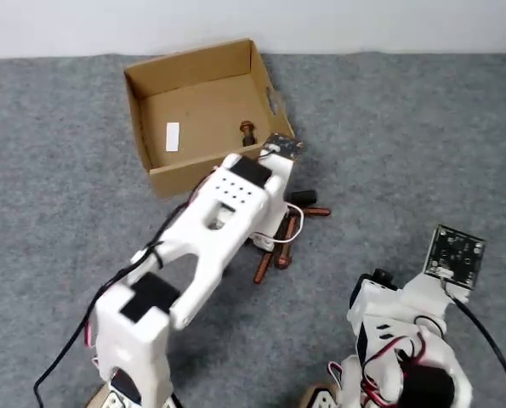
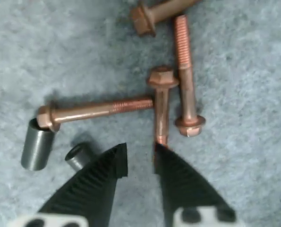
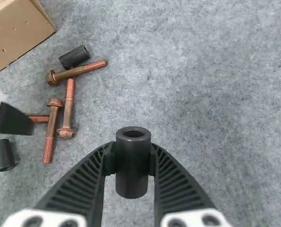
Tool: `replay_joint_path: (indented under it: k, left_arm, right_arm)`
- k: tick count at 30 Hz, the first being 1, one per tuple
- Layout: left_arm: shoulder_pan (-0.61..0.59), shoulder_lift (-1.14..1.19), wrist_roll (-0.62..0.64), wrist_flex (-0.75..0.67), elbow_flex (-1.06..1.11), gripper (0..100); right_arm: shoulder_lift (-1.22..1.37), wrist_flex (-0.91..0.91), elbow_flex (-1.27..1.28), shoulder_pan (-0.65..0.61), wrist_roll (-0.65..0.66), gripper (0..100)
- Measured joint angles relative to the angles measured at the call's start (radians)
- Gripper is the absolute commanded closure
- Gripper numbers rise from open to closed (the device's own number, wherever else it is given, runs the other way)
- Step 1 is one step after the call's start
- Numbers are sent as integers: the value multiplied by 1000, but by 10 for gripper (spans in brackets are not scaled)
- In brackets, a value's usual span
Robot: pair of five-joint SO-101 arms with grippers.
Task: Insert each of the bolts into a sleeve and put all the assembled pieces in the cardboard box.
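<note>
Right gripper [image 3: 132, 153] clamps sleeve [image 3: 132, 170] — open carpet [image 3: 216, 71] around.

Grey carpet [image 1: 57, 195] underfoot; white wall [image 1: 235, 21] behind.

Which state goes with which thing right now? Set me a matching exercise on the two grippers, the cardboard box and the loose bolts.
Things:
1. left gripper
2. right gripper
3. cardboard box
4. loose bolts

States:
A. lying on the grey carpet
B. shut on a dark sleeve
C. open, just above the bolts
D. one copper-coloured piece inside

Pairs: 1-C, 2-B, 3-D, 4-A
</note>
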Motion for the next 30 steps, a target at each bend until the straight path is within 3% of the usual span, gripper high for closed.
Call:
replay_joint_path:
  k: [22,30]
  left_arm:
    - [-3,405,0,41,-436,852]
    - [8,494,0,46,-519,994]
  right_arm:
    - [0,0,0,0,0,991]
    - [0,0,0,0,0,991]
